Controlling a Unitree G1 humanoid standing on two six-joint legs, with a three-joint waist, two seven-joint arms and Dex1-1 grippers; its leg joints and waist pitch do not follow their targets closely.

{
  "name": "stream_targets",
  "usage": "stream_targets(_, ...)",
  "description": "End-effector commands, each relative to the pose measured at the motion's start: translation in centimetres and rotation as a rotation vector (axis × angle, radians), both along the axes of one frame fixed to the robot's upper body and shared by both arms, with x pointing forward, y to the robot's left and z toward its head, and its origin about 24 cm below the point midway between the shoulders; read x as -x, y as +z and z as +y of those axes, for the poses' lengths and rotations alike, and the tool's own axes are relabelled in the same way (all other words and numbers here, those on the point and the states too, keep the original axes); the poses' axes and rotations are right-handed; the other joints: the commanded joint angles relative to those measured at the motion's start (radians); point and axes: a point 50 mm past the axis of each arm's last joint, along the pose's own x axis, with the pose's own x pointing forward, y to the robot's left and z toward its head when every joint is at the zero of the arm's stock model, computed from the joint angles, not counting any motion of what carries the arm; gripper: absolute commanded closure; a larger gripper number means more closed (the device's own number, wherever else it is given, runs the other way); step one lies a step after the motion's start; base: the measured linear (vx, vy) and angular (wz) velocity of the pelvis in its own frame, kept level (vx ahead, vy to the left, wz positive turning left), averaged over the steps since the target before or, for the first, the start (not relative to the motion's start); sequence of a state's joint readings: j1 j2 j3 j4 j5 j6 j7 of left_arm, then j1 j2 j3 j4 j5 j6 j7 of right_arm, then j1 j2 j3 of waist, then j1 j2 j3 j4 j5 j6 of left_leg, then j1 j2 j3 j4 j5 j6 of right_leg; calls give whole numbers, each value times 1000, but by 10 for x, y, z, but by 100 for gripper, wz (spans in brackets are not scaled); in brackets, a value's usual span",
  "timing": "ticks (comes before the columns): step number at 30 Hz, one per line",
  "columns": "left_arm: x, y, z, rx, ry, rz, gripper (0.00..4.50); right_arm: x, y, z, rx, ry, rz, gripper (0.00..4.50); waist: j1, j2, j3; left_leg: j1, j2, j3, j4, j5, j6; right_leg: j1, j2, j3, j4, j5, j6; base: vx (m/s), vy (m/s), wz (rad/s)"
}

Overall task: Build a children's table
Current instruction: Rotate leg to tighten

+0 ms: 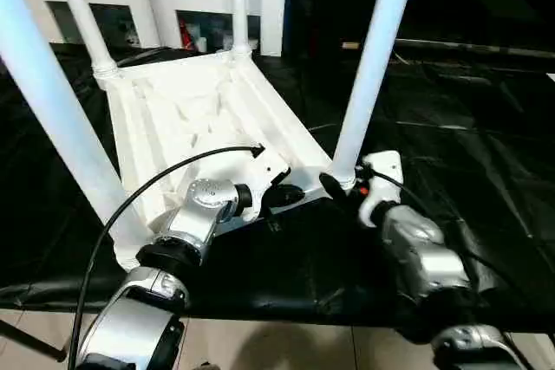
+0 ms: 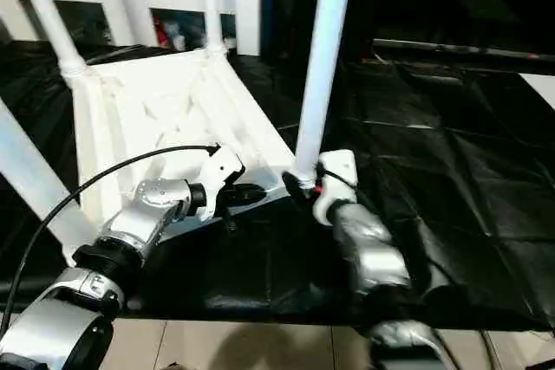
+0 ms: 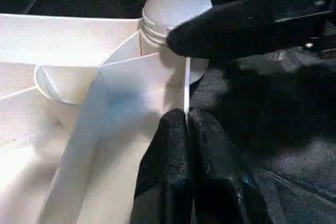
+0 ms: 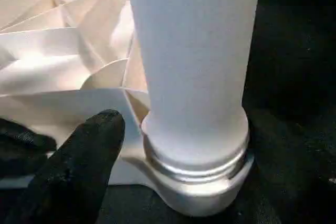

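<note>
**A:** How far along is it?

**B:** The children's table lies upside down on the black-draped desk, all four legs standing in their corner sockets. The leg at four o'clock shows thread rings above its socket, so I judge it isn't fully screwed home.

**A:** And the grippers?

**B:** The left gripper is clenched on the top's thin rim. The right gripper sits at that leg's base; it's partly open, but I can't tell whether it's opening, closing or still.

White children's table, upside-down, legs up
</note>
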State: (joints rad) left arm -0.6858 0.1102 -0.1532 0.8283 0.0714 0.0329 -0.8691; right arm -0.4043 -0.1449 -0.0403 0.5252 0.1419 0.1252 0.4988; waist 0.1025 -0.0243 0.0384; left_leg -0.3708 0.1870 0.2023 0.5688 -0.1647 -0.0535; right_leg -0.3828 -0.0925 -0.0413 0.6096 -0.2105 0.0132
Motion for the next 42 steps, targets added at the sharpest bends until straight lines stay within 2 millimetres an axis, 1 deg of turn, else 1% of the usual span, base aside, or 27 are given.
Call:
stream_targets(1,2,0,-6,66,6,-16,450,9,13,5,-14,198,-39,56,1,-17,-46,18,46,-20,-65,-251,52,28,-55,38,-89,-207,-165,0,0,0)
stream_targets(3,5,8,-3,108,-23,-36,450,21,17,-17,18,276,-35,56,5,-16,-50,11,49,-22,-64,-227,66,34,-57,37,-80,-142,-177,0,0,0)
stream_targets(4,5,9,-2,114,-29,-39,450,23,18,-20,23,285,-32,56,6,-17,-52,12,51,-23,-63,-216,70,35,-56,36,-77,-116,-183,0,0,0)
stream_targets(5,6,11,-1,122,-37,-45,450,25,19,-25,29,298,-28,56,4,-17,-52,10,51,-22,-60,-198,77,34,-55,35,-72,-68,-202,0,0,0)
stream_targets(6,7,12,1,128,-45,-50,450,27,20,-29,34,309,-25,56,1,-21,-52,8,48,-20,-57,-179,83,35,-53,34,-69,-39,-217,0,0,0)
stream_targets(7,8,14,3,137,-51,-51,450,29,22,-34,42,317,-20,56,2,-18,-54,9,49,-21,-56,-172,85,36,-54,33,-65,-25,-226,0,0,0)
stream_targets(8,10,16,5,143,-59,-46,429,31,23,-37,48,325,-18,50,0,-22,-53,8,49,-19,-54,-159,93,35,-53,33,-64,-8,-238,0,0,0)
stream_targets(11,15,17,10,144,-91,-12,409,34,27,-44,60,341,-9,47,-4,-22,-56,4,49,-18,-49,-128,106,38,-52,32,-56,32,-256,0,0,0)
stream_targets(12,20,20,13,142,-114,7,406,36,30,-47,64,356,-3,47,-7,-24,-54,4,47,-16,-48,-122,111,34,-48,32,-55,41,-259,0,0,0)
stream_targets(13,24,21,15,141,-131,15,400,38,31,-48,64,367,1,47,-7,-25,-54,4,49,-19,-49,-126,111,37,-51,31,-53,38,-262,0,0,0)
stream_targets(14,31,26,18,136,-161,19,378,40,32,-46,55,399,11,47,-8,-24,-52,3,51,-18,-49,-135,112,35,-52,32,-54,18,-264,0,0,0)
stream_targets(16,36,30,20,135,-183,27,369,41,32,-43,50,425,15,47,-11,-21,-51,3,52,-17,-50,-138,111,32,-50,32,-56,0,-266,0,0,0)
stream_targets(17,40,32,22,129,-202,39,365,41,32,-39,45,431,15,47,-12,-20,-49,6,51,-15,-50,-155,102,28,-47,32,-61,-28,-264,0,0,0)
stream_targets(18,45,34,25,114,-223,50,360,40,31,-34,38,444,13,47,-11,-24,-48,7,52,-16,-53,-162,92,29,-49,32,-61,-50,-262,0,0,0)
stream_targets(20,55,36,33,63,-262,82,331,38,31,-20,18,467,5,47,-14,-22,-47,5,52,-18,-56,-161,80,28,-48,32,-58,-61,-258,0,0,0)
stream_targets(22,64,36,42,8,-283,110,328,36,31,-10,0,491,2,47,-18,-19,-46,8,51,-17,-57,-171,70,24,-45,33,-60,-84,-249,0,0,0)
stream_targets(24,71,36,48,-29,-285,131,299,35,31,-3,-7,505,-2,47,-19,-16,-46,12,51,-17,-58,-172,51,23,-42,34,-58,-83,-243,0,0,0)
stream_targets(26,77,36,57,-94,-264,138,284,28,30,9,-13,502,-17,47,-20,-14,-47,13,50,-17,-59,-168,41,21,-41,34,-54,-71,-242,0,0,0)
stream_targets(27,79,37,61,-125,-249,136,284,24,30,14,-16,487,-25,47,-22,-15,-46,13,48,-15,-59,-165,35,20,-40,34,-55,-71,-239,0,0,0)
stream_targets(28,81,38,65,-157,-235,127,268,20,30,20,-24,472,-35,47,-23,-17,-46,13,48,-16,-59,-164,32,21,-42,34,-54,-74,-238,0,0,0)
stream_targets(30,83,39,69,-190,-215,119,254,12,30,25,-12,431,-56,47,-22,-13,-46,14,46,-15,-59,-161,18,19,-40,35,-53,-71,-239,0,0,0)
stream_targets(32,85,41,78,-305,-202,96,237,0,30,35,2,373,-83,47,-21,-20,-48,15,44,-15,-58,-149,14,21,-40,34,-51,-60,-237,0,0,0)
stream_targets(33,86,41,81,-342,-203,93,231,-3,31,38,11,360,-92,47,-22,-14,-50,16,45,-16,-57,-143,10,18,-41,35,-48,-57,-235,0,0,0)
stream_targets(34,88,41,83,-370,-205,96,231,-5,32,40,3,357,-93,47,-23,-17,-48,16,43,-15,-58,-142,9,19,-38,34,-49,-57,-232,0,0,0)
stream_targets(37,91,43,89,-432,-199,97,208,-17,34,40,20,294,-104,47,-20,-14,-49,18,42,-14,-57,-131,2,20,-37,35,-43,-29,-228,0,0,0)
stream_targets(40,93,43,92,-465,-187,91,190,-28,36,35,36,203,-107,47,-23,-14,-48,14,41,-14,-57,-153,-17,20,-37,36,-44,-53,-225,0,0,0)
stream_targets(42,90,42,88,-428,-162,68,175,-36,37,29,56,124,-117,47,-22,-15,-47,15,41,-13,-57,-186,-33,17,-39,38,-48,-95,-220,0,0,0)
